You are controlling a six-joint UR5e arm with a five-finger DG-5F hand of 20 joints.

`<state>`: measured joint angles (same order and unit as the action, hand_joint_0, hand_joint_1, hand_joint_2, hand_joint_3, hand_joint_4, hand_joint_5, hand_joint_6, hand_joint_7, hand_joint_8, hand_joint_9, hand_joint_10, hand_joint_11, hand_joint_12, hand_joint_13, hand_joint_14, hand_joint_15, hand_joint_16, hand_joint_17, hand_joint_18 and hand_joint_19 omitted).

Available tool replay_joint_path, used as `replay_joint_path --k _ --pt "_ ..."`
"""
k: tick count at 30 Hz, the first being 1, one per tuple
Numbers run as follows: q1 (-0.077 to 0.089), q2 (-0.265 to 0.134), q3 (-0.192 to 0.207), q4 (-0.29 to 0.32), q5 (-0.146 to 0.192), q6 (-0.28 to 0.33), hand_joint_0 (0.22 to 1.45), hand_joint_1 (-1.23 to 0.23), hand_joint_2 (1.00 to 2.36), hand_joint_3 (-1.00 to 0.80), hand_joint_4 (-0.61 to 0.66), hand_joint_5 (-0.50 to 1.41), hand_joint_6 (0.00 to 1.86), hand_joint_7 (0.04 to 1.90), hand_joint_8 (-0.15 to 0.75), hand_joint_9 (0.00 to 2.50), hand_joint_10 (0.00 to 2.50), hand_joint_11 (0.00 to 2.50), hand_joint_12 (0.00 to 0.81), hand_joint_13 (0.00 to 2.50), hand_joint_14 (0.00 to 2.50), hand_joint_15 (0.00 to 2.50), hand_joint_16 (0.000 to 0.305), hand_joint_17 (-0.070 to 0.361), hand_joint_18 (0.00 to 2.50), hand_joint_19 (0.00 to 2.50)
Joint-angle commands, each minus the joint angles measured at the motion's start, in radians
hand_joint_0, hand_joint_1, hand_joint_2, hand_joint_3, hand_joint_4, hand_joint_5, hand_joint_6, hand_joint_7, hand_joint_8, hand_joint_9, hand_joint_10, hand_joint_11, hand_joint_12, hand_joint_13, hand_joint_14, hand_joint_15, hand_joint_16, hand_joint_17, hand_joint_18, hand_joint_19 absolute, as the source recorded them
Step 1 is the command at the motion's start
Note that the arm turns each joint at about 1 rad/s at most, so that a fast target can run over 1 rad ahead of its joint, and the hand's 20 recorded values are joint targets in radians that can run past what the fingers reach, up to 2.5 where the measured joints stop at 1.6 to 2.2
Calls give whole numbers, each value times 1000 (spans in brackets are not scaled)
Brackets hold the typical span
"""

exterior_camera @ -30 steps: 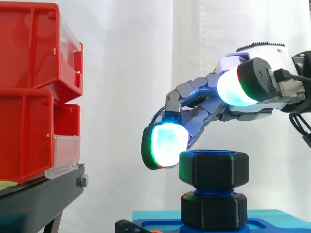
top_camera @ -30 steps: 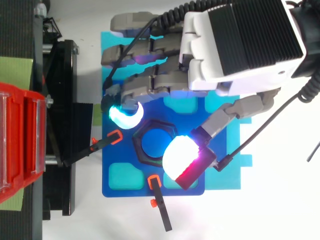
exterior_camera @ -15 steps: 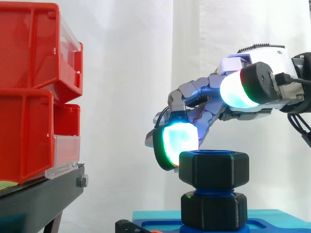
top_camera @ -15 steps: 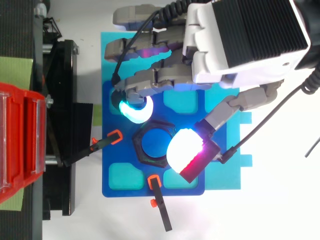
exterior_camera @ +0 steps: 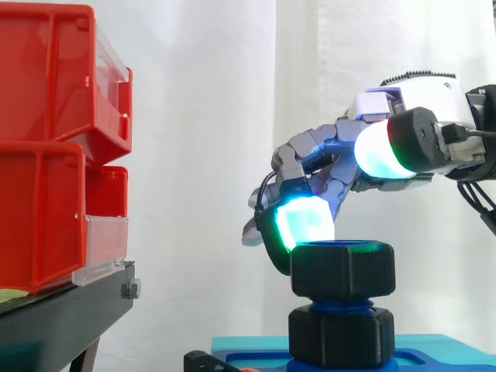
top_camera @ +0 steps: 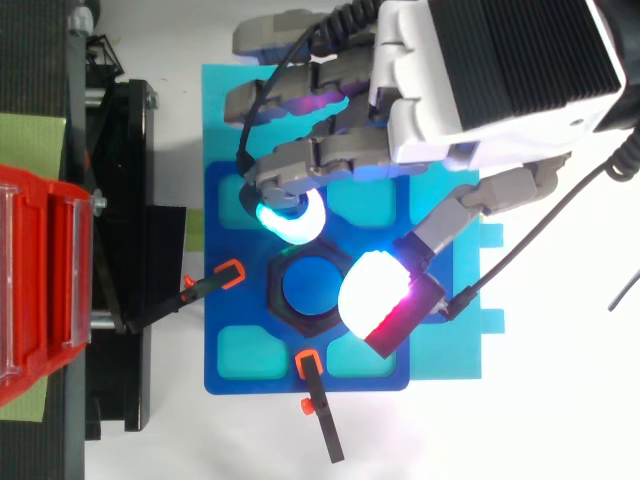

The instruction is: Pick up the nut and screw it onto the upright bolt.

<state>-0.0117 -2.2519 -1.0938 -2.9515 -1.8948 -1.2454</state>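
The black nut (exterior_camera: 342, 270) sits on top of the upright blue bolt (top_camera: 308, 286), at the middle of the blue plate (top_camera: 250, 378), with a band of blue thread showing between it and a second black hex piece (exterior_camera: 341, 338) lower on the same bolt. The hand (top_camera: 490, 70) reaches in over the plate's far edge with its fingers bent and spread away from the thumb, so they stand on either side of the nut without pinching it. One cyan-glowing fingertip (exterior_camera: 305, 222) is down at the nut's upper rim on the side facing the red bins (exterior_camera: 46, 147). It looks to be touching the rim, though the side view does not settle that. The thumb pad (exterior_camera: 378, 150), glowing white and cyan, hangs clearly above the nut in the side view. From above, the same pad overlaps the nut's opposite edge. Two black clamps with orange tips (top_camera: 228, 274) (top_camera: 308, 364) bear on the plate, one at its edge nearest the black stand (top_camera: 125, 250) and one at its near edge. The plate rests on a cyan base (top_camera: 450, 350) lying on the white table (top_camera: 560, 420).
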Motion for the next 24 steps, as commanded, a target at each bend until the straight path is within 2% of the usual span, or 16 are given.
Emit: replay_joint_path --k 1,7,9,12,17,20,22,24 --pt "-5 0 0 0 -4 1 529 -288 1000 -500 66 45 534 1312 248 971 0 0 264 514 0 0 34 76 207 0" --pt "-11 2 0 3 -18 1 535 -330 1000 -500 -5 58 583 1225 219 1071 0 0 223 595 0 0 20 46 281 0" --pt "-14 0 0 9 -24 1 535 -346 1000 -500 -37 64 593 1207 186 1124 0 0 196 667 0 0 15 34 379 0" --pt "-17 0 2 23 -27 1 539 -361 1000 -500 -47 73 600 1199 183 1241 0 0 170 756 0 0 11 26 470 0" --pt "-27 0 54 9 -56 1 541 -379 1000 -500 -29 79 616 1170 179 1471 0 0 125 908 0 0 6 14 657 0" --pt "-30 2 66 -12 -59 1 542 -385 1000 -500 -19 80 618 1171 169 1533 0 21 114 958 0 0 5 10 695 0" --pt "-33 2 80 -29 -61 1 538 -366 1000 -500 -23 77 604 1203 179 1537 0 44 119 955 0 0 5 11 696 0" --pt "-37 2 100 -44 -64 1 533 -328 1000 -500 40 68 539 1332 211 1471 2 68 152 859 0 0 9 20 553 0"
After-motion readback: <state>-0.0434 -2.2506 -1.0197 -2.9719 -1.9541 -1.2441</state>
